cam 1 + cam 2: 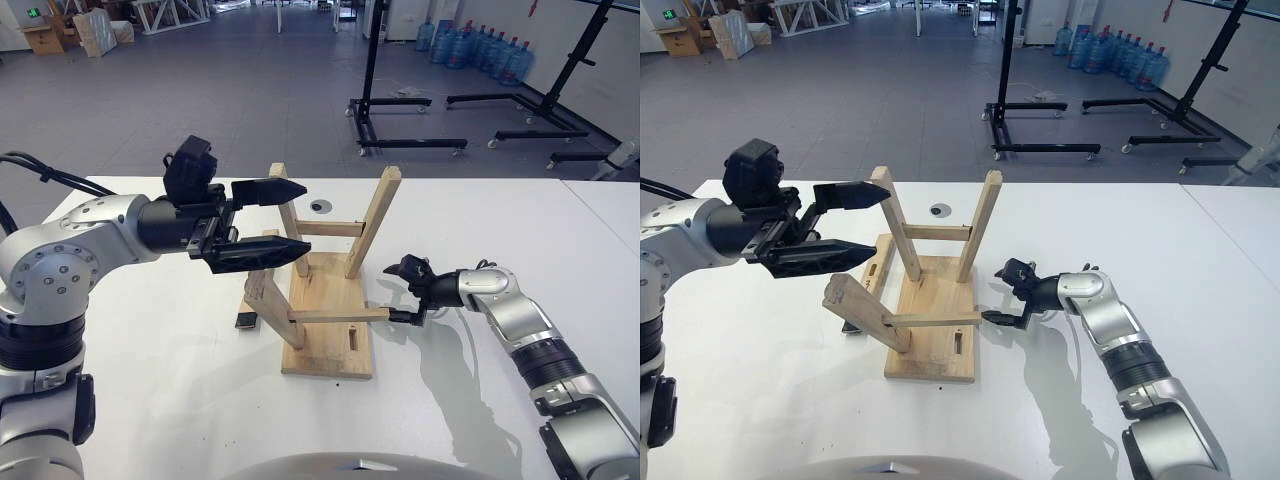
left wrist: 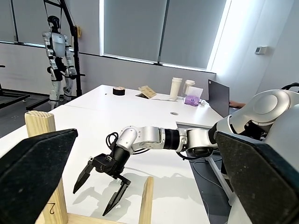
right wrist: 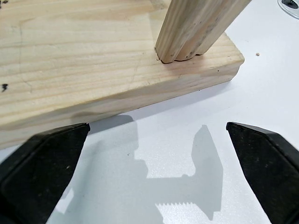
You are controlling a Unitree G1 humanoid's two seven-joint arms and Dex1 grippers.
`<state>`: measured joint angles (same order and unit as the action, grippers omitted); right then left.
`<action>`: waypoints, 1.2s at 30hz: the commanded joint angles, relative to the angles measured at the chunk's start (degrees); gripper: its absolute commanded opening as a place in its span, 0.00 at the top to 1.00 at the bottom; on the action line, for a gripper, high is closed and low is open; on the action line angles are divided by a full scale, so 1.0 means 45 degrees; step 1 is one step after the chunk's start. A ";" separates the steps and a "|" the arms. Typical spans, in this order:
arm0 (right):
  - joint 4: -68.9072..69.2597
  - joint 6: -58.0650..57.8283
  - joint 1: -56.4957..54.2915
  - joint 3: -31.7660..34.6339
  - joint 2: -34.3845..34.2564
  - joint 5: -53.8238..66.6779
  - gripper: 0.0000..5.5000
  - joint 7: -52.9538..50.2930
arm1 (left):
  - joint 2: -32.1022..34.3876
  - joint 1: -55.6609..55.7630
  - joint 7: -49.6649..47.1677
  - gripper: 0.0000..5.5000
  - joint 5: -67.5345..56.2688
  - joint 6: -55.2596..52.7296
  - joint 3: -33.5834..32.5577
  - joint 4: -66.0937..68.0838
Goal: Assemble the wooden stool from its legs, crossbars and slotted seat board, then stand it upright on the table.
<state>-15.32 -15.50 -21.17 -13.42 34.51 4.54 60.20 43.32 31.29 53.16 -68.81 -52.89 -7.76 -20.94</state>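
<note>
The stool lies upside down, its slotted seat board (image 1: 330, 352) flat on the white table. Two far legs (image 1: 372, 222) stand up from it, joined by a crossbar (image 1: 330, 228). A near left leg (image 1: 270, 303) leans outward, and a second crossbar (image 1: 335, 316) runs from it to the right. My left gripper (image 1: 306, 216) is open, one finger above and one below, high above the stool's left side. At the free end of the near crossbar, just off the board's right edge, my right gripper (image 1: 397, 293) is open, low over the table.
A small dark object (image 1: 245, 321) lies on the table by the board's left edge. A round hole (image 1: 320, 206) sits in the tabletop behind the stool. A second table (image 1: 610, 205) adjoins on the right. Black wheeled stands (image 1: 410, 140) are on the floor beyond.
</note>
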 commanded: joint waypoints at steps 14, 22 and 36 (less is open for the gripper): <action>0.0457 0.0024 0.0581 -0.0014 0.0217 -0.0053 0.02 0.0195 | -0.1399 -0.3744 0.0907 0.02 0.3304 0.1881 0.2346 0.0517; 0.1422 -0.0483 0.0858 0.0516 0.0155 0.0669 0.02 0.0260 | -0.1313 -0.0933 -0.0668 0.02 0.0803 0.1321 0.0145 0.0055; 0.2374 -0.0979 0.2393 0.1475 0.0277 0.1164 0.02 -0.0828 | 0.1940 -0.2619 -0.3447 0.02 0.1350 -0.0027 -0.1885 -0.0582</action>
<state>-5.42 -19.25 -11.16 -8.02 35.64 9.33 57.52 52.39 22.59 41.50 -67.72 -52.82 -19.84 -22.43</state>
